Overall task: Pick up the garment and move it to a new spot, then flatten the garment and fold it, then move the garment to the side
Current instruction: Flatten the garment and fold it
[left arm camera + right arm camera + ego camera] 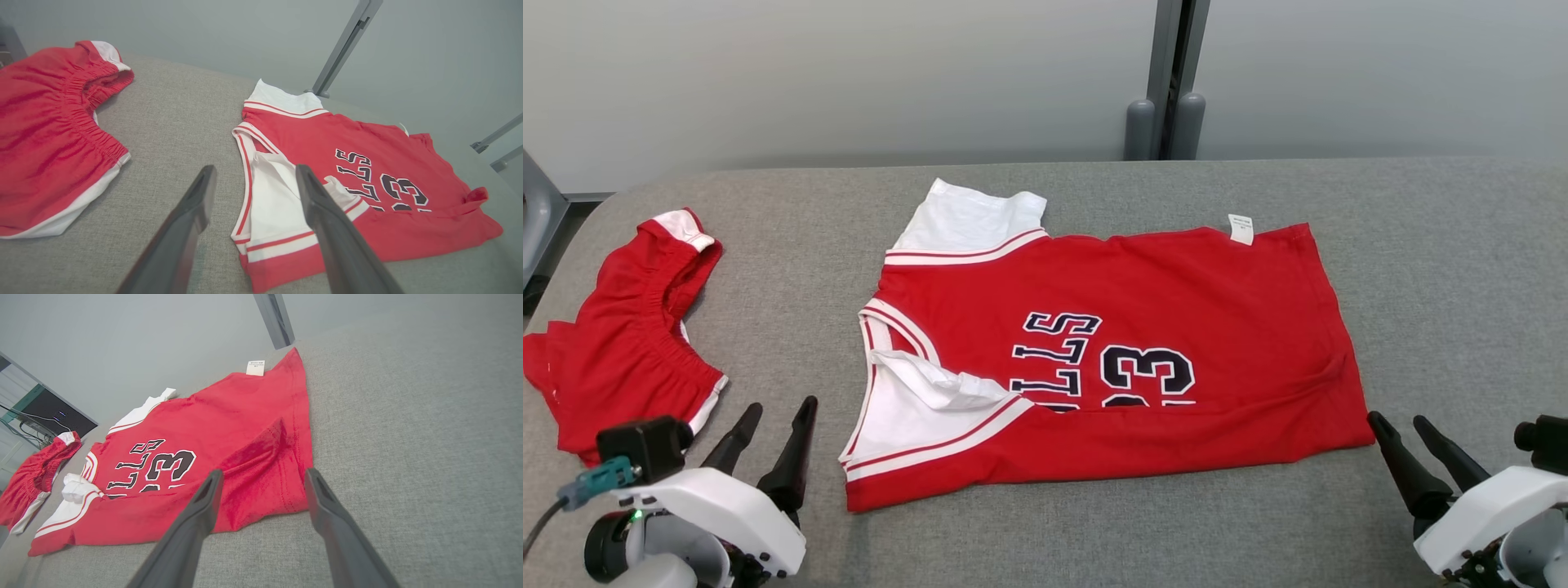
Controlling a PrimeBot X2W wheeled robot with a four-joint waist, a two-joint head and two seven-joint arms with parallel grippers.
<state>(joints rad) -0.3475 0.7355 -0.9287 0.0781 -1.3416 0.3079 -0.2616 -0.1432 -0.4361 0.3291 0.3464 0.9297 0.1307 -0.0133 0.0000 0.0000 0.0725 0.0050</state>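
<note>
A grey woven tabletop (pixel 1094 539) spans the frame, backed by a pale wall (pixel 809 73) with a grey upright post (pixel 1174 65) at upper centre. The red jersey (pixel 1176 318) lies mid-frame, its near edge folded over the numbers. Red shorts (pixel 621 351) sit at left. The left gripper (pixel 781 403) at lower left and the right gripper (pixel 1396 417) at lower right stand spread, holding nothing

The left gripper (pixel 781 406) sits low on the left, its two dark fingers spread wide and holding nothing. The right gripper (pixel 1396 419) sits low on the right, wide and empty too.
</note>
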